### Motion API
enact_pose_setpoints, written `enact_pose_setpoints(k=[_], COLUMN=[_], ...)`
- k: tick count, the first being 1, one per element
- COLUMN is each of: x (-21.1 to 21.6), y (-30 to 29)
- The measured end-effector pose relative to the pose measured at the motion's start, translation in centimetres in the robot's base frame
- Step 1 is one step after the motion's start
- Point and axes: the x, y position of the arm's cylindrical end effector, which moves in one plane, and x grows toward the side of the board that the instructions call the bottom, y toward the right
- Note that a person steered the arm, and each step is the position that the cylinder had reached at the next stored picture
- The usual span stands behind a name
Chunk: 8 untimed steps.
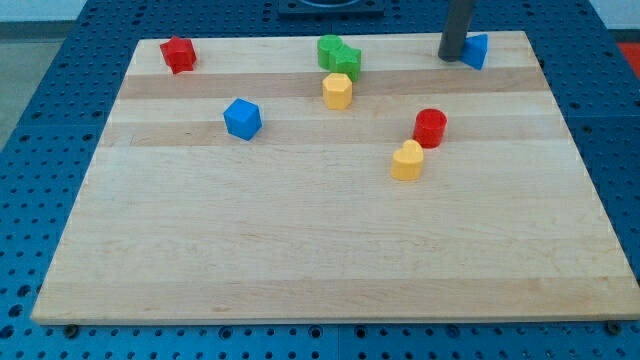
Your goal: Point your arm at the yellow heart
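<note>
My tip (pixel 451 56) at desk (pixel 300 250) far edge, touching blue block (pixel 475 50) at its 3 o'clock, tool is a bare rod w/ no jaws, yellow heart (pixel 407 161) well apart at tip's 7 o'clock, red cylinder (pixel 430 127) touching heart at its 1 o'clock.

heart (pixel 407 161) just below-left of cylinder (pixel 430 127); hexagon (pixel 337 91) below star (pixel 338 55)

No readable text, labels or numbers anywhere.
</note>
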Motion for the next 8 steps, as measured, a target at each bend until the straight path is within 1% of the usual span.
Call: enact_pose_setpoints(k=[2,3,4,6,8], x=[0.0,0.8,2.6,8.1,15.6], y=[-0.3,-2.3,-4.3,-4.0,-1.4])
